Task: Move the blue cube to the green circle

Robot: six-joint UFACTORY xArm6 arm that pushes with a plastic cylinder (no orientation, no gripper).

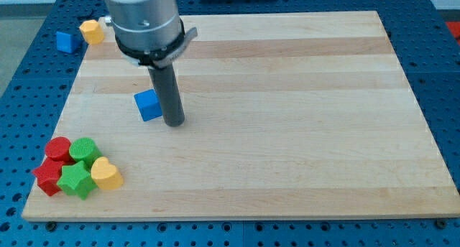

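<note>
The blue cube (148,105) lies on the wooden board (287,132) at the view's left, above the middle. My tip (175,123) rests on the board just right of the cube and slightly below it, close to or touching its right side. The green circle (84,150) is a round green block in a cluster at the view's bottom left, well below and left of the cube.
The cluster also holds a red round block (58,148), a red star (47,176), a green star (75,181) and a yellow heart (106,174). Off the board at top left lie another blue block (67,42) and a yellow block (92,31).
</note>
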